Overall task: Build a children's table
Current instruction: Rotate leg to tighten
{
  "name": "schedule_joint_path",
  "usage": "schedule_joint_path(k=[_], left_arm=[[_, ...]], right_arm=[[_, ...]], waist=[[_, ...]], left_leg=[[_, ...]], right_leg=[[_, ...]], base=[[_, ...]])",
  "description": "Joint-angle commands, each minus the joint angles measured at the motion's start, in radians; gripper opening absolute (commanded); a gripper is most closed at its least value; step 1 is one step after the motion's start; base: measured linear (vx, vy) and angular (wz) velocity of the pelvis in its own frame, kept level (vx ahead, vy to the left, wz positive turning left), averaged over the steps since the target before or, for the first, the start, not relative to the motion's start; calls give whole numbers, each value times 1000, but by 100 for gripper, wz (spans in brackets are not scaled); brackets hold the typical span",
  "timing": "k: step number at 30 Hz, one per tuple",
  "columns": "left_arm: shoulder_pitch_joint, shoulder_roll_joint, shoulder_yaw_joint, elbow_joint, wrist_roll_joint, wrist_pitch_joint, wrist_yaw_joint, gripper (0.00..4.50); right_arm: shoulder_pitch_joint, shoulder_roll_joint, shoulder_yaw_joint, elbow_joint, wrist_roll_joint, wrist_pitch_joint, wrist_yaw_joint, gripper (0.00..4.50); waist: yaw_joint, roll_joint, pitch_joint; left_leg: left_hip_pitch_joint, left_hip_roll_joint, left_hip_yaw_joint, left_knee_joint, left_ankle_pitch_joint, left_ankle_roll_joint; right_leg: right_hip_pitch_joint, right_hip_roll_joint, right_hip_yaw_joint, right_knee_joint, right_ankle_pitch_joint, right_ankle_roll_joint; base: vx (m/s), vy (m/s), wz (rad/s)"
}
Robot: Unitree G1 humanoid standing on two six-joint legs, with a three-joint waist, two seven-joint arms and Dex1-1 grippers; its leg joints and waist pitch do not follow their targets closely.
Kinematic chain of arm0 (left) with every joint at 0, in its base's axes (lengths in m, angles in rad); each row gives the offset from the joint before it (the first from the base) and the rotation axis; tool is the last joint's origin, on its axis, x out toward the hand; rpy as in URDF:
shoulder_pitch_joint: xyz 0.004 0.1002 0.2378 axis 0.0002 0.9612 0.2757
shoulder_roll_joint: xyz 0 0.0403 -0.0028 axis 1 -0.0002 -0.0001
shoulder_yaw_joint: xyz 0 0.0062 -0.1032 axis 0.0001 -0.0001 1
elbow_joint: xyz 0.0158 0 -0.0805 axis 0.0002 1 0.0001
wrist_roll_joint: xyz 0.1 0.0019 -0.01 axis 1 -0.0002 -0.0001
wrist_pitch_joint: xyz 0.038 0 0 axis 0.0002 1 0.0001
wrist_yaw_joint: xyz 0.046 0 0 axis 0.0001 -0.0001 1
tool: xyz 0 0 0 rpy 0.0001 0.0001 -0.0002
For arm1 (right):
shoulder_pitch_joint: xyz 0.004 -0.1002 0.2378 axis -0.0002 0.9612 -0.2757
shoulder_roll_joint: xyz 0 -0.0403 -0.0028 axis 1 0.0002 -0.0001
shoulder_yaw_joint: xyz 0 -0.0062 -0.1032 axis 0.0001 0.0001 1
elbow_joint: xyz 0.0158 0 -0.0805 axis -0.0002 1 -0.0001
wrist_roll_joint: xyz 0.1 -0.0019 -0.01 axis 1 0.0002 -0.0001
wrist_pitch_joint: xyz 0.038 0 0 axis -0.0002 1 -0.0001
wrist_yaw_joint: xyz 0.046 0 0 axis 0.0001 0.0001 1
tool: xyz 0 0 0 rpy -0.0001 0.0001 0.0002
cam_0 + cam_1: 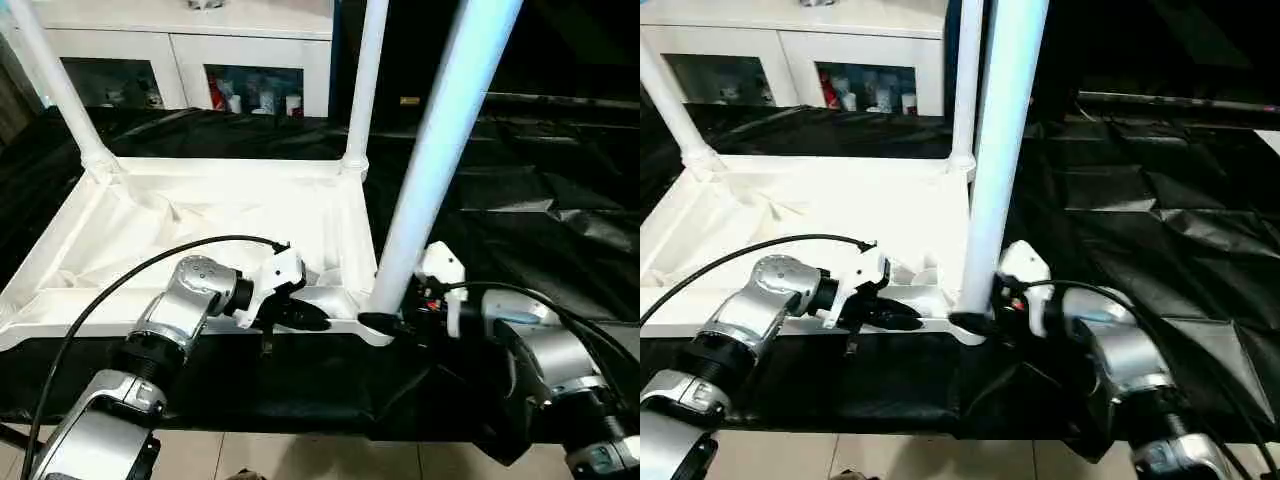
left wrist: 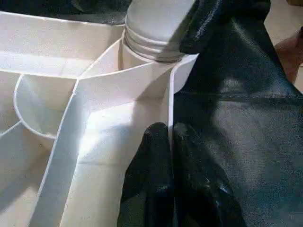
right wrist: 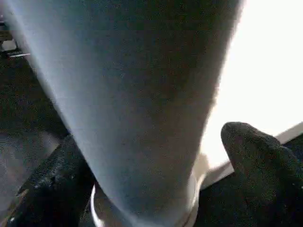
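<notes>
A: At the near right corner of the upturned tabletop [image 1: 200, 215], a leg [image 1: 430, 160] stands in its socket; right hand [image 1: 390, 322] spread wide around its base, gripping nothing.
B: Left hand [image 1: 300, 316]?
A: Fingers pressed together on the near rim, just left of that socket. Tabletop lies on the black-covered table [image 1: 560, 220]; 3 legs up.
B: Step?
A: Seating leg 3, I'd say. Next likely calls for fetching leg 4 for the near left corner.

White plastic tabletop [image 1: 190, 225], ribbed underside up, lying flat; three white tubular legs standing upright in corner sockets: far left [image 1: 55, 85], far right [image 1: 364, 80], near right [image 1: 440, 150].
</notes>
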Motion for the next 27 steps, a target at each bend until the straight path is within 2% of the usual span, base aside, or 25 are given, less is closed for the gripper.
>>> schedule_joint_path(k=[1,3,8,9,11,14,18,22,25,26,27], left_arm=[[20,-9,-2,-22,-37,10,-20,0],[22,-9,-1,-26,-37,13,-17,0],[31,-6,-5,-45,-40,31,-25,0],[32,-6,-5,-47,-41,34,-26,0],[34,-5,-6,-49,-41,35,-24,0],[35,-4,-5,-50,-41,36,-21,0],[36,-6,-1,-50,-36,41,0,0],[8,-48,13,9,-4,38,119,0],[-20,-89,23,61,16,41,215,0],[-59,-154,31,127,39,41,345,0],[-59,-154,31,127,39,41,345,0]], right_arm=[[-13,-11,-2,17,-24,-1,-10,387],[-12,-12,-1,16,-24,-1,-8,358],[-7,-20,0,14,-13,7,12,328],[-6,-22,0,15,-10,9,17,309],[-5,-25,0,17,-5,12,23,305],[-3,-25,-1,18,-3,16,21,270],[-5,-10,-6,33,-6,25,-9,248],[-8,47,-38,73,-12,45,-129,245],[-14,94,-59,117,-39,45,-259,244],[-16,165,-91,156,-60,63,-435,244],[-16,165,-91,156,-60,63,-435,243]], waist=[[-2,-13,-59],[-2,-15,-59],[-2,-14,-60],[-2,-15,-60],[-2,-15,-61],[-1,-15,-61],[-1,-17,-61],[-6,-17,-60],[-16,-18,-56],[-20,-25,-56],[-22,-22,-55]], left_leg=[[19,68,-29,-64,-234,36],[18,68,-29,-63,-231,39],[18,69,-29,-62,-219,44],[18,68,-28,-61,-212,47],[17,68,-28,-60,-205,53],[18,67,-27,-59,-203,53],[17,67,-28,-59,-200,53],[18,65,-29,-61,-218,42],[21,62,-33,-63,-264,13],[21,61,-33,-63,-273,9],[21,61,-34,-65,-274,3]], right_leg=[[32,-70,49,-62,-264,-227],[33,-71,49,-62,-262,-227],[34,-70,48,-59,-247,-230],[34,-69,48,-58,-235,-233],[35,-68,48,-56,-224,-237],[35,-69,48,-57,-226,-238],[36,-69,47,-56,-223,-239],[34,-70,47,-61,-260,-231],[31,-71,47,-71,-348,-207],[29,-71,47,-76,-372,-195],[26,-71,48,-75,-380,-191]], base=[[0,0,0],[0,0,0],[0,0,0],[0,0,0],[0,0,0],[0,0,0],[0,0,0],[0,0,0],[0,0,0],[0,0,0],[0,0,0]])
